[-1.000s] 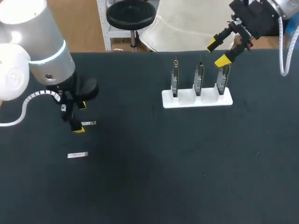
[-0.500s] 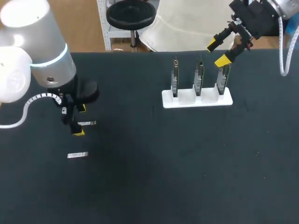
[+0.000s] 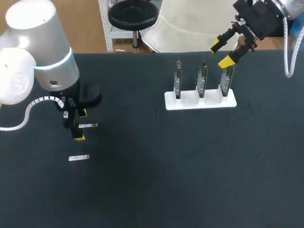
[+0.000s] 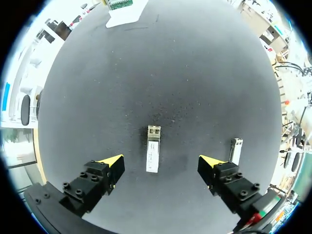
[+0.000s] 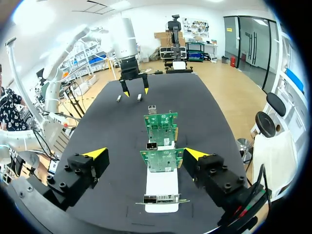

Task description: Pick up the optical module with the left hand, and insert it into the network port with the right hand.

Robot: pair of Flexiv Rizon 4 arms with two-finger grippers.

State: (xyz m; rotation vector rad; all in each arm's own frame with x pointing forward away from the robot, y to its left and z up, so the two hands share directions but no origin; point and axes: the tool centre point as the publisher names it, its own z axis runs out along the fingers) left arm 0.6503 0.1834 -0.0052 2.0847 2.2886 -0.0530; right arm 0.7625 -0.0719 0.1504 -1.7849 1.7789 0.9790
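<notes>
Left gripper (image 3: 81, 124) sinks, frame left, fingers apart astride slim silver metal optical module (image 3: 88, 125) | centre before closing | right gripper (image 3: 221, 54) agape

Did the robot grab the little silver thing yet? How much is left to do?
Nothing is finished yet. The left gripper hangs open over one optical module on the table, not gripping it. The right gripper is open above the boards in the white stand. Left to do: grab, pass over, plug in.

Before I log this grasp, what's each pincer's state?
Left pincer: open, straddling an optical module, not gripping it.
Right pincer: open, holding nothing.
</notes>
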